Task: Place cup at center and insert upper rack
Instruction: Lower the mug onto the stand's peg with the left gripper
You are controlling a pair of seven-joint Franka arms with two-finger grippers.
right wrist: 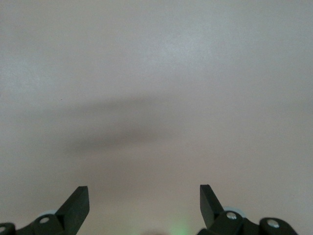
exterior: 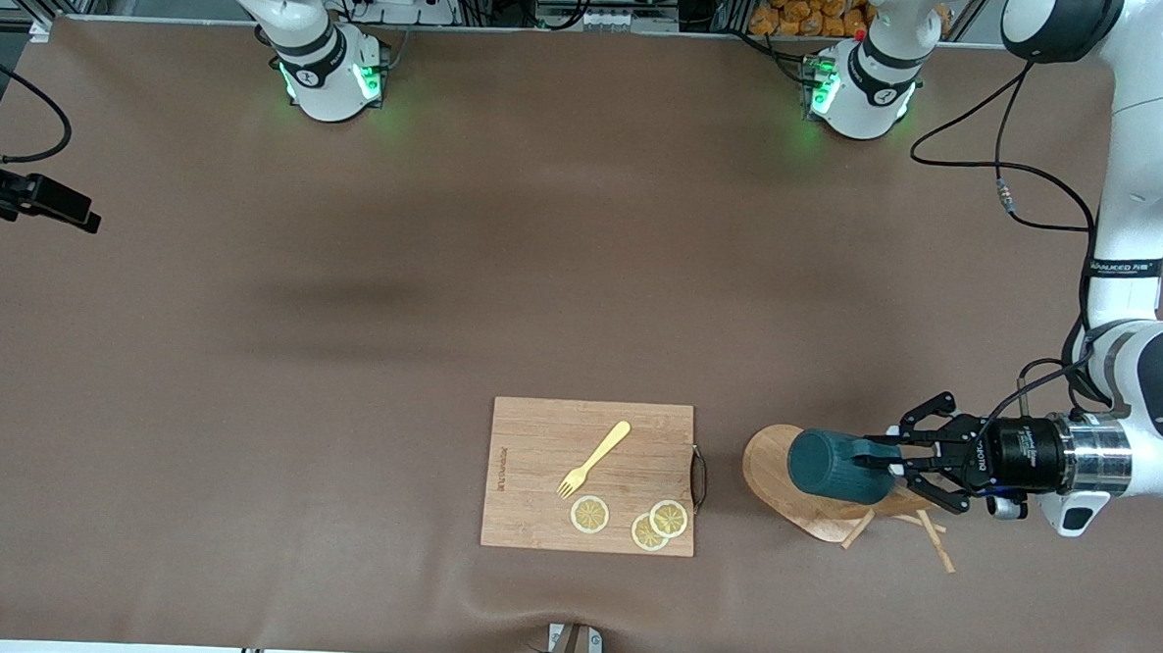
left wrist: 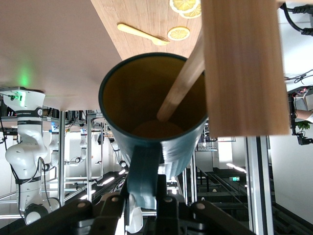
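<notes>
- My left fingers (exterior: 882, 461) pinch the cup (exterior: 836, 465) by its handle, low right in frame, a peg of the upper rack (exterior: 781, 468) inside it.
- Pulling sideways could snag that peg and drag the rack.
- My right fingers (right wrist: 144, 203) wait open over bare desk (right wrist: 156, 88).

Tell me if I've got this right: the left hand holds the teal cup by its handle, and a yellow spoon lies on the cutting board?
Not quite. It is a yellow fork, not a spoon; the front view shows its tines. The left hand does hold the teal cup by its handle, and the fork lies on the cutting board.
</notes>
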